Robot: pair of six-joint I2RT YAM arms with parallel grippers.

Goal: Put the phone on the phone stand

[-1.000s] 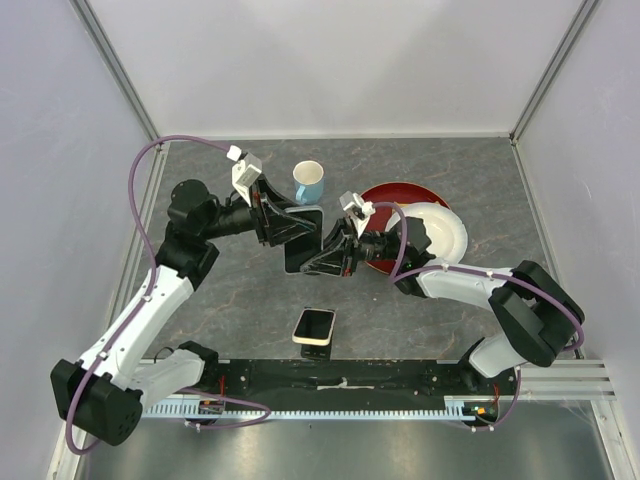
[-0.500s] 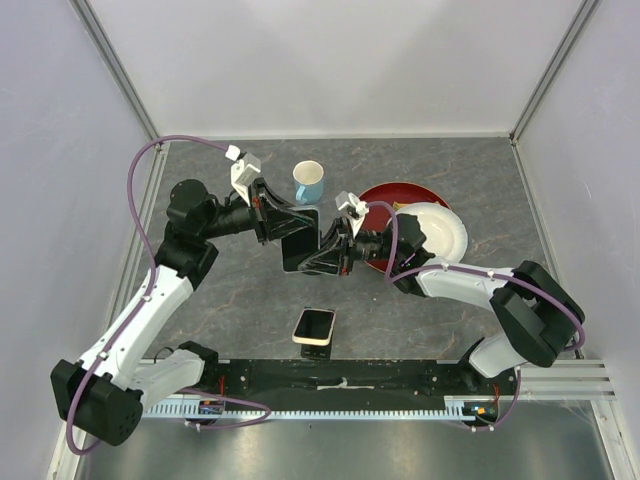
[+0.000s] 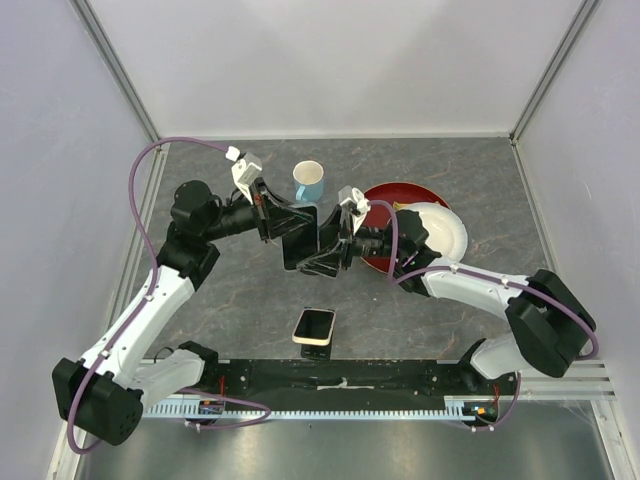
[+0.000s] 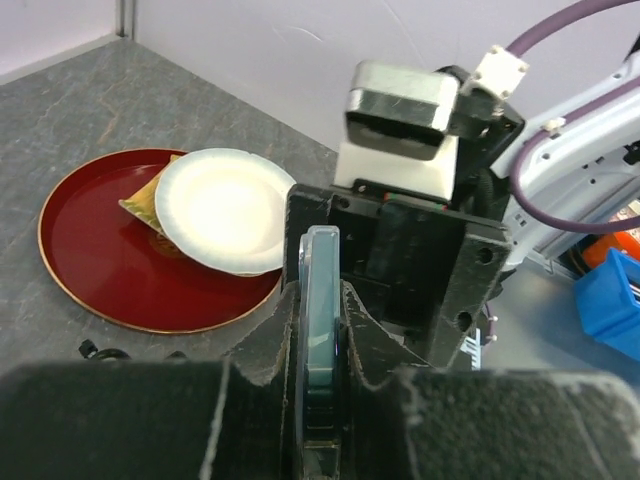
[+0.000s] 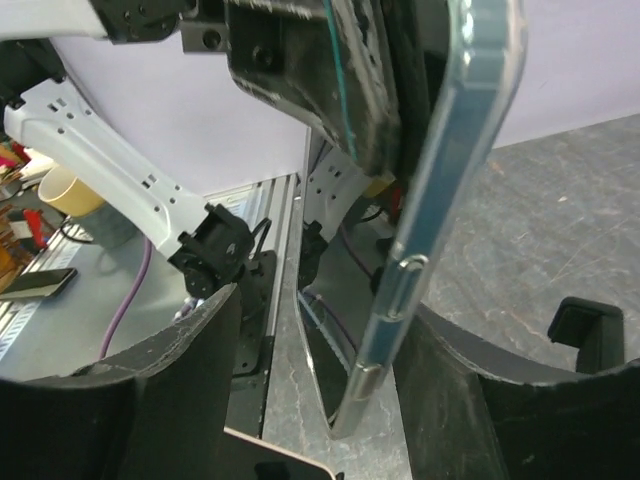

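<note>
Finding: over the last second the right arm has begun to open its grip, and its fingers (image 5: pixel 170 390) now stand apart on either side of the phone (image 3: pixel 303 228), with a gap showing and no clamp any more. The left fingers (image 4: pixel 262 345) are pressed together on the phone's upper part and hold it on edge above the middle of the desk (image 3: pixel 240 300). I judge this a hand-over in progress: the phone is in the air and placement has not begun. I cannot pick out the phone stand with confidence. A black bracket-shaped piece (image 5: pixel 588 330) on the desk may be part of it. Count, left to right: two arms, both at the phone; one pale blue mug (image 3: pixel 308 182) behind it; one held phone with a translucent rim; one cream-rimmed, dark-faced slab (image 3: pixel 314 326) near the front edge, perhaps a second phone; one red tray (image 4: pixel 110 290); one white plate (image 4: pixel 215 210) on it; one yellow item (image 4: pixel 140 200) under the plate.
</note>
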